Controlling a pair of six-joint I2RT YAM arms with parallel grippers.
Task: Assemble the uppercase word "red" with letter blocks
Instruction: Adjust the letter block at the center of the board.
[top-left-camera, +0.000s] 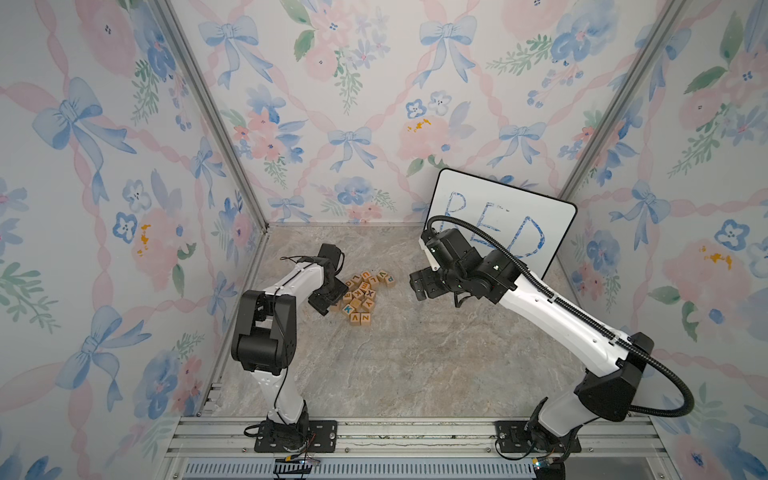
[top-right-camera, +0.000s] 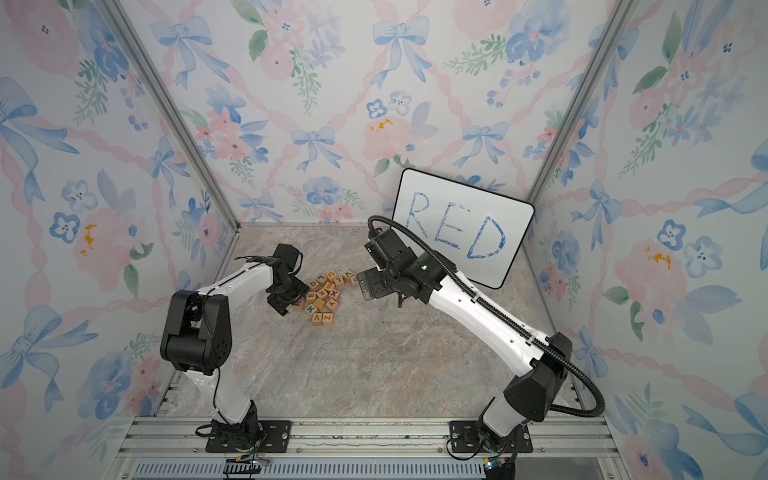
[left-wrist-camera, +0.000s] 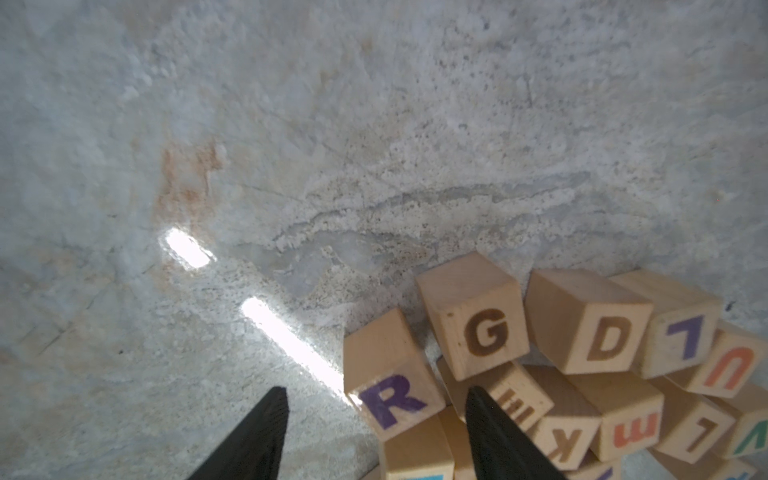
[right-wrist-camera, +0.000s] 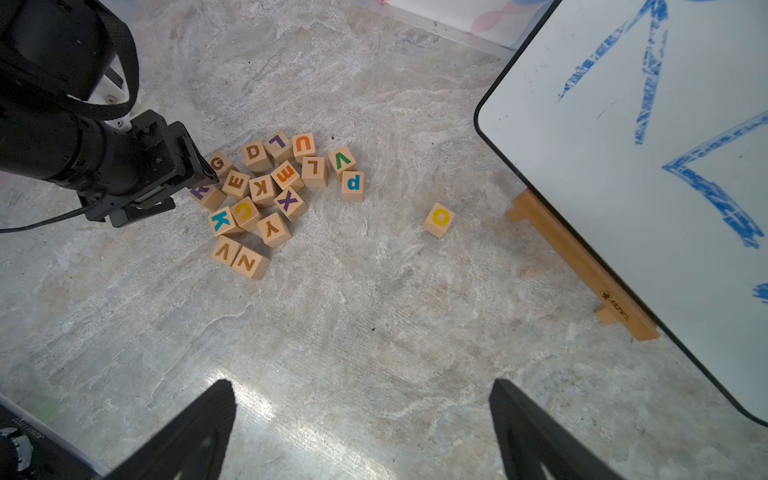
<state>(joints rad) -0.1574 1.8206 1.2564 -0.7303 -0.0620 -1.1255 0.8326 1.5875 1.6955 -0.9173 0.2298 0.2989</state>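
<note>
Several letter blocks lie in a pile (top-left-camera: 360, 296) (top-right-camera: 324, 297) on the marble floor, left of centre. My left gripper (left-wrist-camera: 376, 392) (top-left-camera: 328, 300) (top-right-camera: 286, 301) is down at the pile's left edge. Its jaws are open on either side of the purple R block (left-wrist-camera: 392, 401) (right-wrist-camera: 203, 193), and bare floor shows between one finger and the block. Beside the R lie a brown E block (left-wrist-camera: 513, 401) (right-wrist-camera: 237, 183), an orange E block (left-wrist-camera: 636, 428) (right-wrist-camera: 286, 173) and a brown D block (left-wrist-camera: 609, 338) (right-wrist-camera: 253, 152). My right gripper (right-wrist-camera: 361, 399) (top-left-camera: 419, 286) (top-right-camera: 365, 286) hangs wide open over bare floor right of the pile, holding nothing.
A white board (top-left-camera: 511, 224) (top-right-camera: 457, 228) (right-wrist-camera: 623, 166) with blue handwritten "RED" leans on a wooden stand (right-wrist-camera: 582, 266) at the back right. A yellow O block (right-wrist-camera: 438, 219) sits alone between the pile and the board. Flowered walls close in three sides.
</note>
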